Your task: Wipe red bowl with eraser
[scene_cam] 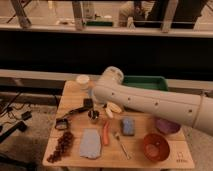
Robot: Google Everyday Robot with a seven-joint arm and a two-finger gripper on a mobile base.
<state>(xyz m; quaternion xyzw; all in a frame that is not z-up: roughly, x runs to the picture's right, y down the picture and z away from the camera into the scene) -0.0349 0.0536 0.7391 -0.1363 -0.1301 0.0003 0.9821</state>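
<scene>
Above the table (70, 98), the arm (150, 102) partly hides the claw (92, 112), seemingly closed.

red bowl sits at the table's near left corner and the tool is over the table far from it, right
Wrong side: the camera view shows the red bowl at the table's near right corner. The tool is indeed over the table, far from it.

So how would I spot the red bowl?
Find the wooden table; go to its front right corner, far from the gripper below the white arm. The red bowl sits there, glossy orange-red, unlike the purple bowl behind it.
</scene>
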